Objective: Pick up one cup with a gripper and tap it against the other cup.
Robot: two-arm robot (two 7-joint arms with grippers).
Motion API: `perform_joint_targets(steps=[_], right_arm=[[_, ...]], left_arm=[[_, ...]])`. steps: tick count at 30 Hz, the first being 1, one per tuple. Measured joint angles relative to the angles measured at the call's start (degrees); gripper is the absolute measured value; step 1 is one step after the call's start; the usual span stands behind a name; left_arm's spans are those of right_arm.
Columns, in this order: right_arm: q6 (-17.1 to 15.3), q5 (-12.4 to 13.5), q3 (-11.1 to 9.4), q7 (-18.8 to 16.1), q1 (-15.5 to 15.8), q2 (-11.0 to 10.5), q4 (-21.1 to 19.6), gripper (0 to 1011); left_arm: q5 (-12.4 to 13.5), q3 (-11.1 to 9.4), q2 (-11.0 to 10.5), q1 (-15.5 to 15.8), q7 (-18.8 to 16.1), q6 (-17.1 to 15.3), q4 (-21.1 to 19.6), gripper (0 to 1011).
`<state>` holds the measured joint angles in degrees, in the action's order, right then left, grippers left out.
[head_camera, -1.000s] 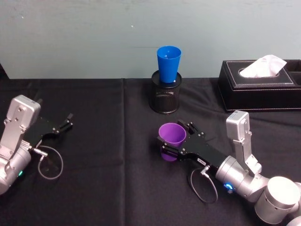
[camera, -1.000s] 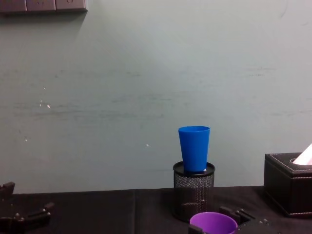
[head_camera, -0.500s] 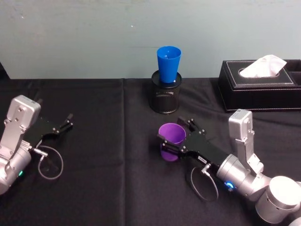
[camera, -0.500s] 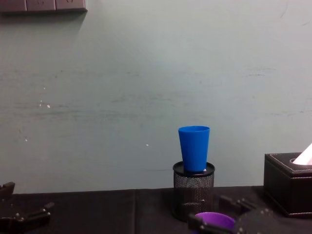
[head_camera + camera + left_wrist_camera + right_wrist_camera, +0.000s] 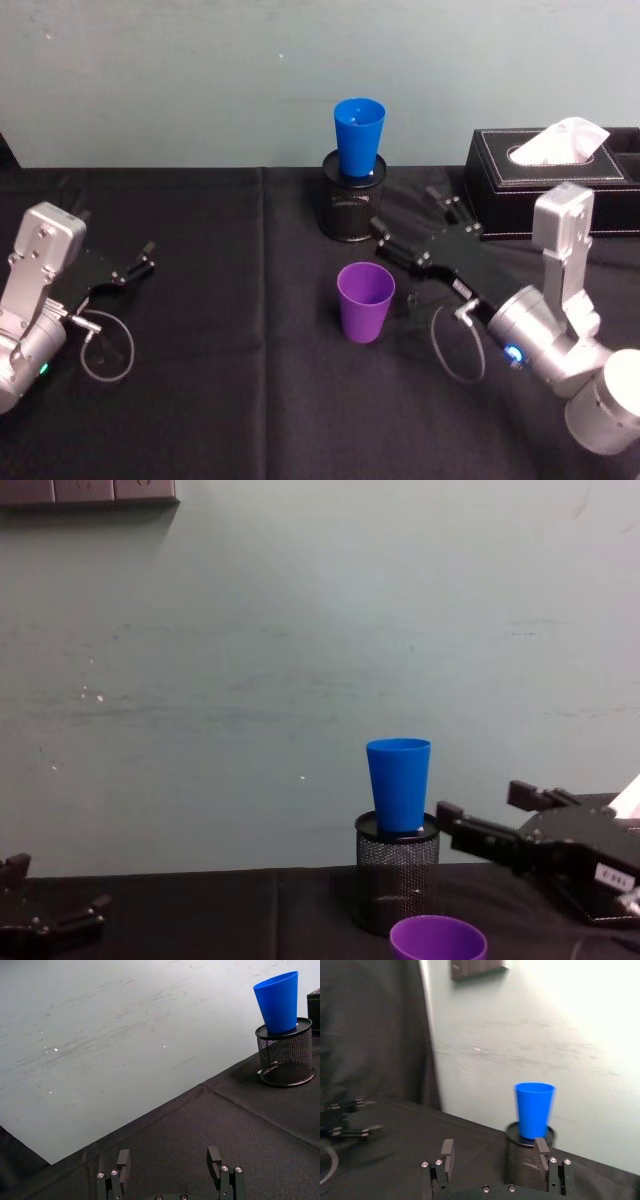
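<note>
The purple cup (image 5: 365, 301) (image 5: 438, 941) stands upright by itself on the black cloth. Behind it the blue cup (image 5: 359, 134) (image 5: 398, 783) (image 5: 534, 1109) (image 5: 278, 1002) sits upright on top of a black mesh holder (image 5: 351, 208) (image 5: 520, 1166). My right gripper (image 5: 412, 215) (image 5: 481, 804) (image 5: 493, 1152) hangs open and empty above the table, to the right of both cups and touching neither. At the table's left my left gripper (image 5: 138, 262) (image 5: 168, 1159) rests open and empty.
A black tissue box (image 5: 553, 182) with a white tissue stands at the back right, just behind my right arm. The pale wall rises right behind the holder. Bare black cloth lies between the two arms and in front of the purple cup.
My right gripper has let go of the purple cup, risen and swung right and back toward the tissue box. The cup stays standing where it was. The left arm has not moved.
</note>
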<state>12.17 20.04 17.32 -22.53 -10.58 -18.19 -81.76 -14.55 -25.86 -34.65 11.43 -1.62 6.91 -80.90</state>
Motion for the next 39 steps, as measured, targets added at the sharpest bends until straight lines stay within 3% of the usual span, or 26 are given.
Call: perform_joint_targets(steps=[1,3,11,20,39], right_arm=[[-1.1,-0.3,-0.3,0.9,0.2,0.0,-0.7,1000],[-6.5,-1.7,-1.3,4.9,0.8,0.2,-3.0,1000],[-18.2,-4.3,-2.8,11.3,1.2,1.3,-4.4,1000],[-18.5,-6.7,-3.0,11.9,0.3,2.6,-0.5,1000],[-18.4,-6.8,-3.1,11.7,0.3,2.7,-0.4,1000]], left_arm=[[0.0,0.0,0.0,0.0,0.0,0.0,0.0,1000],[0.0,0.0,0.0,0.0,0.0,0.0,0.0,1000],[0.0,0.0,0.0,0.0,0.0,0.0,0.0,1000],[0.0,0.0,0.0,0.0,0.0,0.0,0.0,1000],[0.0,0.0,0.0,0.0,0.0,0.0,0.0,1000]])
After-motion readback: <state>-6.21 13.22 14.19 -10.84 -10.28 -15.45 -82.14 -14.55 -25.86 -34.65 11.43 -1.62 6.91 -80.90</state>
